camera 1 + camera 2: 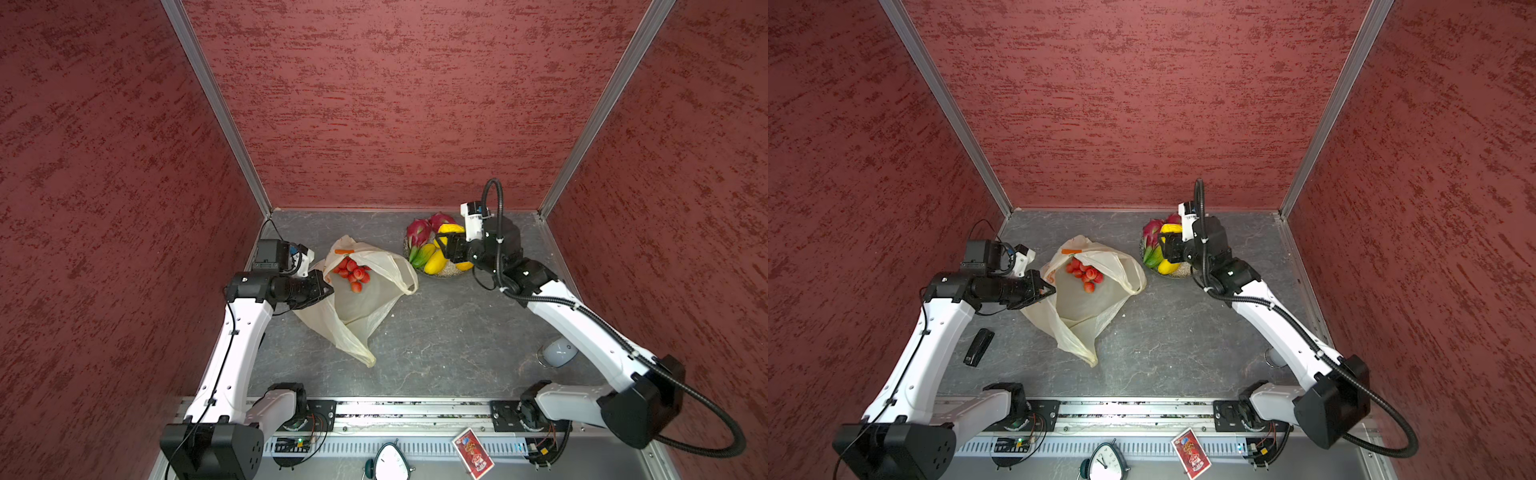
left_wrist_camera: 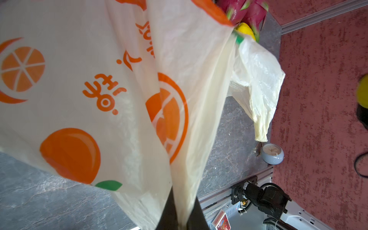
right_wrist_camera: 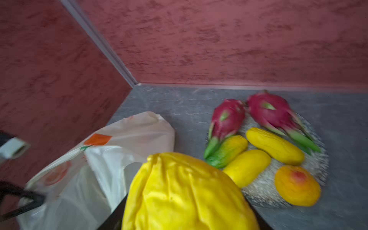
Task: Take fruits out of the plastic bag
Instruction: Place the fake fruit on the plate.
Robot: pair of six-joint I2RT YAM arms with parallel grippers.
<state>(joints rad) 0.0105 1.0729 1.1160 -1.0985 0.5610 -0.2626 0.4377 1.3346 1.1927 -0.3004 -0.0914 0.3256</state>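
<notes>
Left gripper: jaws nearly closed, pinching the plastic bag at its edge and holding the mouth up off the table. The bag lies left of centre. The red berry bunch is inside the open mouth, seemingly the last fruit left to take out. Just right of the bag, the plate carries two dragon fruits, three mangoes and an orange. Right gripper is over the plate, jaws part-open around a yellow fruit, not set down yet. The bag folds may hide more. The fruit covers most of the right jaws, and the right wrist view is blurred.
</notes>
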